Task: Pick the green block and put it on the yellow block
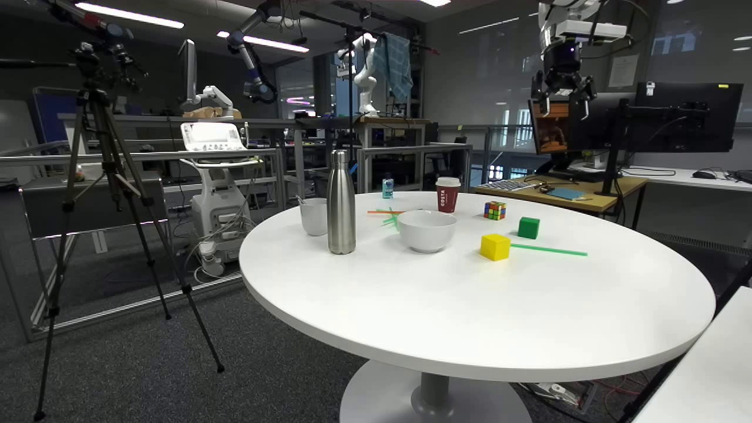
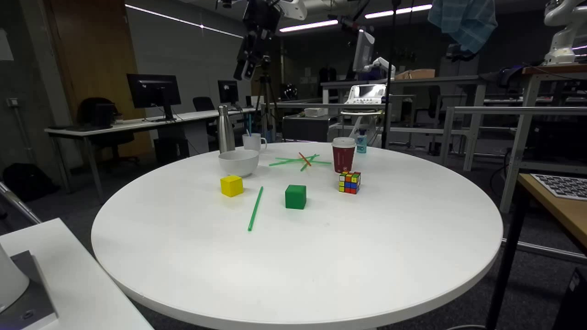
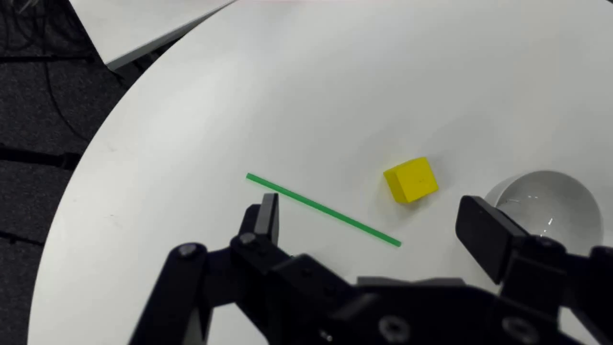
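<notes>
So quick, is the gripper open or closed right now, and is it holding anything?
Gripper: open, holding nothing; its jaws stand wide apart in the wrist view.

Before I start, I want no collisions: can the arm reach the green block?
Likely yes: the end effector hangs open, nothing sits on the green block, and the nearest green stick lies apart.

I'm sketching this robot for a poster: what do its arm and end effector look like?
The arm is white with rounded contours, with dark cables alongside. The end effector is black, with two flat-tipped, jointed fingers and round screw heads. I can read no markings on it.
</notes>
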Robot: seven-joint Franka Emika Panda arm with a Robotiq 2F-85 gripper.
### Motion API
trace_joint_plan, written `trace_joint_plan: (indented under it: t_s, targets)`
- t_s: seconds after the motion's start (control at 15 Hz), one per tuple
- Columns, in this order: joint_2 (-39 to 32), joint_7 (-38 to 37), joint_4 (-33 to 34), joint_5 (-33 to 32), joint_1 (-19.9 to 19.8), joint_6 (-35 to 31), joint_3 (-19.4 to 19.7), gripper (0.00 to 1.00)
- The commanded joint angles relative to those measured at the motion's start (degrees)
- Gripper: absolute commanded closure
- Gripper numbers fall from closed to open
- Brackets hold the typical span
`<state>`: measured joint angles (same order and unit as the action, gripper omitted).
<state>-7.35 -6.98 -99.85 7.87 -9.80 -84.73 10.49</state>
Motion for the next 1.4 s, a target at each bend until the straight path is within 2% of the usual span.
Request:
trace_joint_plan:
  t_s: [0.0, 0.2, 0.4, 0.67, 0.87, 0.93, 1.0, 1.33]
  targets:
    - [-4.9, 3.2, 5.6, 0.0, 0.0, 1.4, -0.9, 0.00]
    - [-7.6, 3.9, 8.6, -0.4, 0.2, -1.6, -1.7, 0.00]
    - [-8.2, 3.9, 8.4, -1.0, 0.2, -9.3, -1.9, 0.00]
    - [-3.7, 3.4, 0.1, -2.7, 0.4, -26.3, -1.4, 0.00]
    - [-1.3, 2.9, -5.6, -3.6, 0.2, -34.4, -0.9, 0.00]
    - [-0.1, 2.7, -7.5, -3.8, 0.1, -35.1, -0.7, 0.00]
    - [-4.4, 2.7, -1.9, -2.6, 0.0, -32.2, -1.2, 0.00]
    - [-4.1, 2.7, -2.8, -2.6, 0.0, -32.6, -1.3, 0.00]
